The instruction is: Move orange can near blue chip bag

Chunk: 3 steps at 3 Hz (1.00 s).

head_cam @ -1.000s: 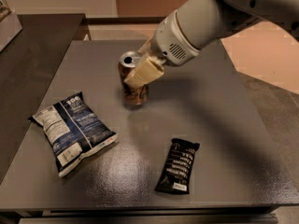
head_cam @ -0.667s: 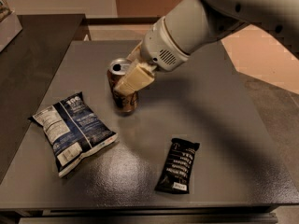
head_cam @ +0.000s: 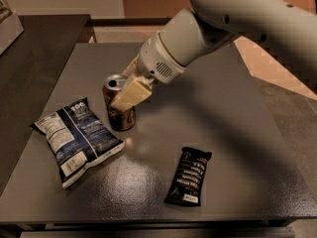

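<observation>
One high, close view angled down onto table (head_cam: 237,133), fingers (head_cam: 131,93) mid-frame on orange can (head_cam: 122,119).

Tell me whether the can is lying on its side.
No: the can is upright, being released at its top by the gripper, right of the chip bag.

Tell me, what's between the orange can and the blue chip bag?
In the camera view, only bare grey table separates the brownish-orange metal can, being released by the gripper, from the crinkly dark blue chip bag.
</observation>
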Each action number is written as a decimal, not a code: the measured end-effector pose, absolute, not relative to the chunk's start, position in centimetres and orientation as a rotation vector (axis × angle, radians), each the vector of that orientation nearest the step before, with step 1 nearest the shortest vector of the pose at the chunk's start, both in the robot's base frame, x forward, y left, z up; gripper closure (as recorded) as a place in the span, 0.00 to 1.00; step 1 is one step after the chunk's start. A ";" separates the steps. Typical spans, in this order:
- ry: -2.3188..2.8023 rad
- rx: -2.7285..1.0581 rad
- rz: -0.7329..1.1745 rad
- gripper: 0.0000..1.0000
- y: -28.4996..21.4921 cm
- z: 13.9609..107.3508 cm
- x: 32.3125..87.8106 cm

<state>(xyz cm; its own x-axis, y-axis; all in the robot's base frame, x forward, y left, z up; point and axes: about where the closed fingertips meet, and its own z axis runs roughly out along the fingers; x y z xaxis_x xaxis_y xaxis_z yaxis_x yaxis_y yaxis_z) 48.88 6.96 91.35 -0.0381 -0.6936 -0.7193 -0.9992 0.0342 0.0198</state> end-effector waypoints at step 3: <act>1.787 -1.741 0.762 0.12 7.9 90.7 48.5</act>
